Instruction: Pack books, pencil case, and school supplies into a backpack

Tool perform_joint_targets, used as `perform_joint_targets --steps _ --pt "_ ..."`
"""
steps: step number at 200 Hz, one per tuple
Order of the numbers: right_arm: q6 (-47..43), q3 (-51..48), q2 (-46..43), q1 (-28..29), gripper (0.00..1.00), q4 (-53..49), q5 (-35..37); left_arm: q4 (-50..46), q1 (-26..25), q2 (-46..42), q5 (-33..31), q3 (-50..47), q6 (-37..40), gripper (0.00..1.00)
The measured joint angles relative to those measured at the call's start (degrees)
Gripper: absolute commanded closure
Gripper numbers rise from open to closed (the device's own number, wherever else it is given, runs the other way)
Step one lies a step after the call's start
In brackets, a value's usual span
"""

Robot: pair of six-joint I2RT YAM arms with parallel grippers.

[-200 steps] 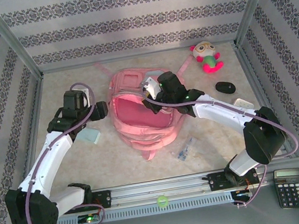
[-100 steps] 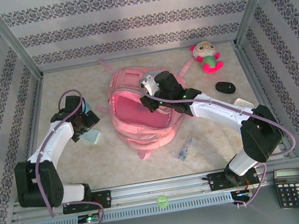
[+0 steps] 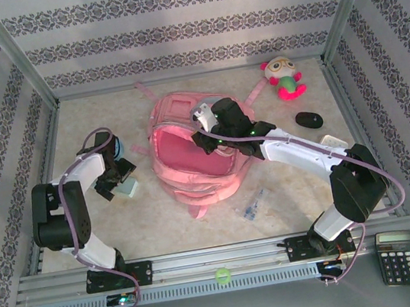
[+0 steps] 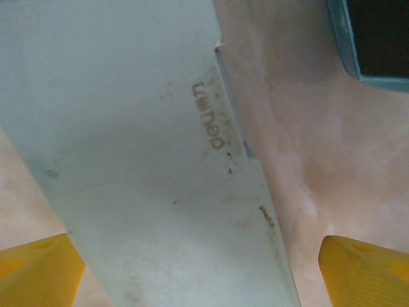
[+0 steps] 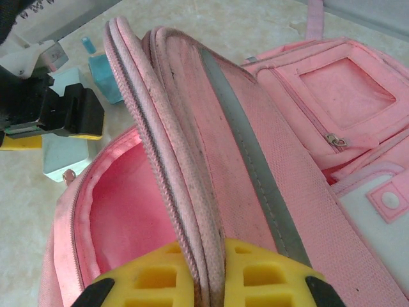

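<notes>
The pink backpack (image 3: pixel 191 163) lies at mid-table with its main compartment gaping. My right gripper (image 3: pixel 203 132) is shut on the zipped rim (image 5: pixel 172 147) of the mouth and holds it raised; in the right wrist view the gripper (image 5: pixel 208 281) has its yellow pads pinching that rim. My left gripper (image 3: pixel 115 181) stands open, its fingertips (image 4: pixel 361 268) on either side of a pale teal-and-white piece (image 4: pixel 147 160), close above it and left of the backpack. The clear packet (image 3: pixel 253 204) lies in front of the backpack. The navy book is out of view.
A blue-edged item with a dark face (image 4: pixel 377 38) sits just beyond the teal piece. A plush toy (image 3: pixel 282 76) and a black oval object (image 3: pixel 309 119) lie at back right. A small pale item (image 3: pixel 332 141) sits beside the right arm. A calculator (image 3: pixel 400 257) rests off the table's near right corner.
The left arm has folded back toward the left wall, and its gripper has dropped closer over the teal-and-white piece. The right gripper still holds the backpack's rim, barely moved.
</notes>
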Motion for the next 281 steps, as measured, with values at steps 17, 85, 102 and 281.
perform_joint_targets --steps 17,85,102,281 --pt "0.0 0.0 0.0 0.0 0.95 0.0 0.0 0.0 0.2 1.2 0.3 0.2 -0.6 0.12" --pt "0.0 0.0 0.0 0.4 0.94 0.0 0.4 -1.1 0.2 2.3 -0.7 0.2 -2.3 0.42" --pt "0.0 0.0 0.0 0.4 0.94 0.0 0.4 -1.1 0.2 0.9 -0.7 -0.6 -2.3 0.5" --pt "6.4 8.8 -0.3 -6.5 1.0 -15.3 -11.3 -2.8 -3.4 -35.0 28.3 -4.7 55.3 0.79"
